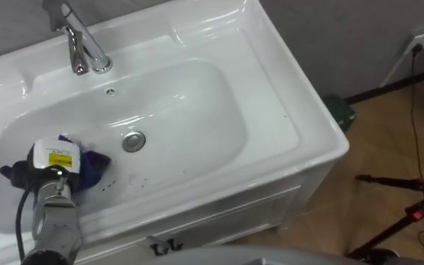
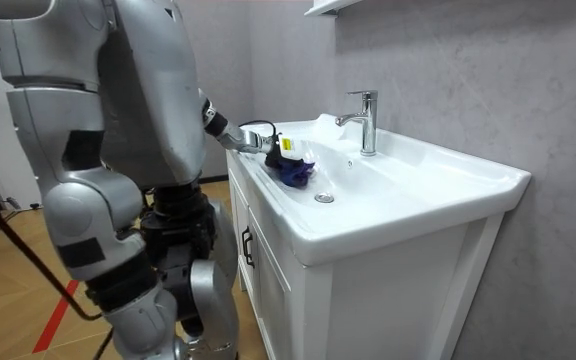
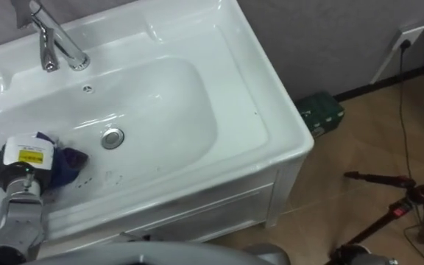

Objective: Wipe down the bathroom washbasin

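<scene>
White basin (image 1: 289, 121) holds the left hand (image 1: 53, 159) on blue cloth (image 1: 94, 163) by its left wall, grip hidden.

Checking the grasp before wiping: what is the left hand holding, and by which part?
The left hand sits on top of a blue cloth in the basin; a grip cannot be told.

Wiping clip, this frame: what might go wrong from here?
1. The blue cloth lies bunched under the left hand at the left end of the basin, so each stroke may cover little.
2. The drain plug sits just right of the cloth; a stroke that way may snag on it.
3. Small dark specks on the basin floor near the front wall could be missed.
</scene>
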